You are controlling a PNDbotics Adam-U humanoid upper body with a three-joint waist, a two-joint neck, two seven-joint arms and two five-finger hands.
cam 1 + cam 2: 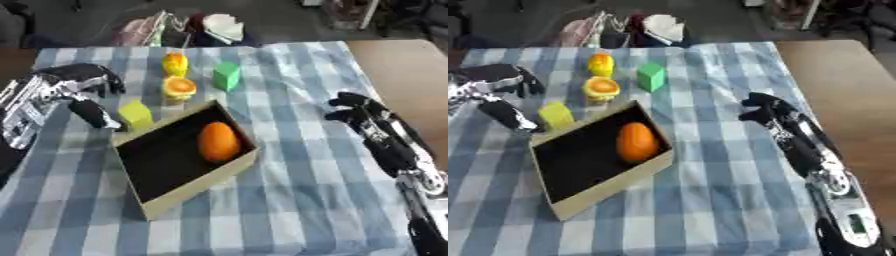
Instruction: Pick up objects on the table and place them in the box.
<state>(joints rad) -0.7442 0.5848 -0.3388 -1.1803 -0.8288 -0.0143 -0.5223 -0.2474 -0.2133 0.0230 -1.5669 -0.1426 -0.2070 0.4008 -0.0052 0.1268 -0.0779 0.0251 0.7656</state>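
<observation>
An open cardboard box [197, 188] lies askew in the middle of the checked cloth, with an orange oval fruit [218, 141] inside it. A yellow-green block [136, 113] stands just beyond the box's far left corner. Behind it are an orange-and-yellow rounded object [178, 87], a yellow-orange one [175, 63] and a green block [227, 75]. My left hand [83, 82] hovers at the left, fingers relaxed and holding nothing, its thumb [92, 114] pointing down close beside the yellow-green block. My right hand [357, 111] hovers to the right of the box, fingers open, holding nothing.
The blue-and-white checked cloth [297, 175] covers the table; bare wooden tabletop [407, 70] shows at the right. Bags and clutter [188, 27] lie on the floor beyond the far edge.
</observation>
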